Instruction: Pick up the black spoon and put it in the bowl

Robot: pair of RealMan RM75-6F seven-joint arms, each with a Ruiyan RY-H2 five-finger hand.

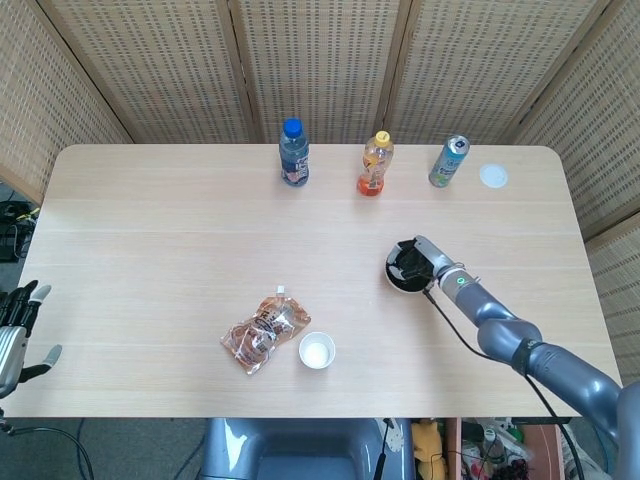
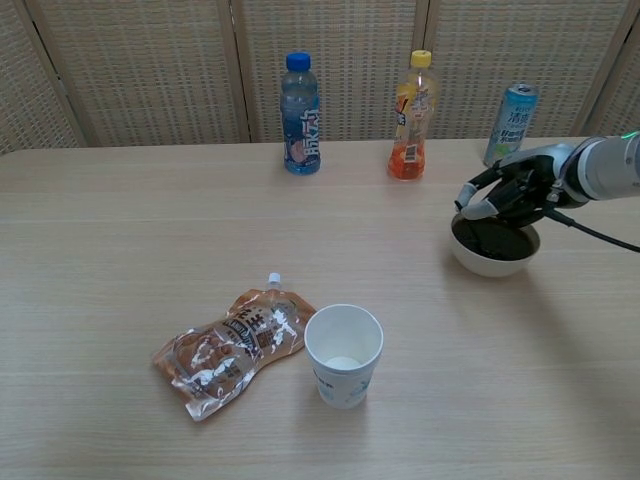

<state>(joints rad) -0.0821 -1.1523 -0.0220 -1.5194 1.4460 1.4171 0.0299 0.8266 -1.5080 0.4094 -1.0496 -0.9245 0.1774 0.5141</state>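
A white bowl [image 1: 398, 284] [image 2: 495, 263] with a dark inside stands right of the table's middle. My right hand [image 1: 421, 258] [image 2: 512, 188] hovers low over its far rim, fingers curled downward into the bowl's mouth. The black spoon stays pinched under those fingers. Its dark shape merges with the bowl's inside, so little of it can be made out. My left hand [image 1: 16, 333] hangs off the table's left edge with fingers spread and nothing in it; only the head view shows it.
Along the back stand a blue-capped bottle [image 1: 293, 152] [image 2: 301, 115], an orange bottle [image 1: 375, 164] [image 2: 412, 116], a can [image 1: 449, 161] [image 2: 510, 122] and a white lid [image 1: 493, 176]. A snack pouch [image 1: 264, 331] [image 2: 232, 340] and paper cup [image 1: 317, 350] [image 2: 343, 355] lie near the front.
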